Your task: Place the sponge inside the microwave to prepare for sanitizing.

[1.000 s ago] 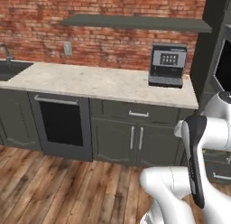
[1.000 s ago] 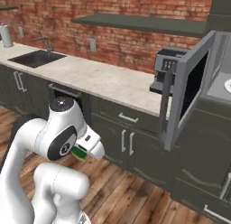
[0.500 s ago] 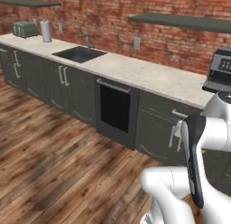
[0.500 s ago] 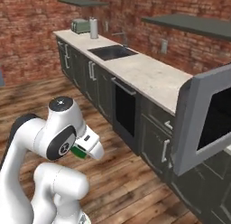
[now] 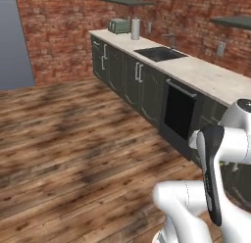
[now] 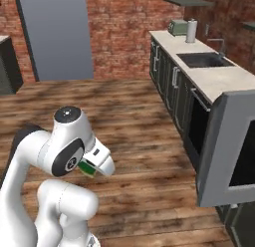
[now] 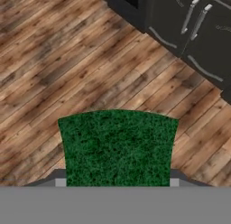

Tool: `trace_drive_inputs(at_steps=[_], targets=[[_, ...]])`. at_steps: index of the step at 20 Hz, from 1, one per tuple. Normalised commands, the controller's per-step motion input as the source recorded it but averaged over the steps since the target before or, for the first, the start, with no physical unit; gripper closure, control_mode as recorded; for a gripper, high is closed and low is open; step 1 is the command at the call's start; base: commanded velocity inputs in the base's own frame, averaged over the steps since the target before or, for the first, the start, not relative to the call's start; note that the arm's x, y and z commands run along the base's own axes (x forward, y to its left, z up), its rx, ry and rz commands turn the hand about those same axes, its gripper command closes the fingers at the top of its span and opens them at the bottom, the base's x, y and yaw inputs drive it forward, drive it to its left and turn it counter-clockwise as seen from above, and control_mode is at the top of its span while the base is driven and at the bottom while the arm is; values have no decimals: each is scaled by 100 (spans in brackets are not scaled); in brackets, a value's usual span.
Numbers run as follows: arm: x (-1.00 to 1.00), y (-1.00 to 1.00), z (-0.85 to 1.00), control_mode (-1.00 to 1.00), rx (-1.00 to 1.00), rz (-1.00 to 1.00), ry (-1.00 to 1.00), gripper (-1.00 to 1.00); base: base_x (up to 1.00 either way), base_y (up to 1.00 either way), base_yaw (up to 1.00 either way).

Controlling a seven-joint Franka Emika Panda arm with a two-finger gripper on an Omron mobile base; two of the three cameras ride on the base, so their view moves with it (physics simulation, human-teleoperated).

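Hand view: the gripper (image 7: 116,182) is clamped on the sponge (image 7: 118,147), green face toward the camera, its long axis running across between the fingers, above the wood floor (image 7: 54,60).

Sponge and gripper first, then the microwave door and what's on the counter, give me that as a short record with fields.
sponge: green face toward the hand camera, held over the wooden floor
gripper: shut on the sponge, tucked close to the arm
microwave: door swung open, at the right edge of the right base view
counter: sink, toaster, metal canister
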Motion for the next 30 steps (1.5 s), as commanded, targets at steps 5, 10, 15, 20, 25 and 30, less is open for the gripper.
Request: trace_drive_inputs(at_steps=[5, 10, 15, 20, 25, 30], targets=[[0, 0, 0, 100, 0, 0, 0, 100, -55, -39, 62], [0, 0, 0, 100, 0, 0, 0, 100, -75, -44, 39], [0, 0, 0, 100, 0, 0, 0, 100, -89, -24, 14], [0, 0, 0, 100, 0, 0, 0, 100, -78, -3, 10], [0, 0, 0, 100, 0, 0, 0, 100, -74, -4, -4], [0, 0, 0, 100, 0, 0, 0, 100, -40, -3, -65]])
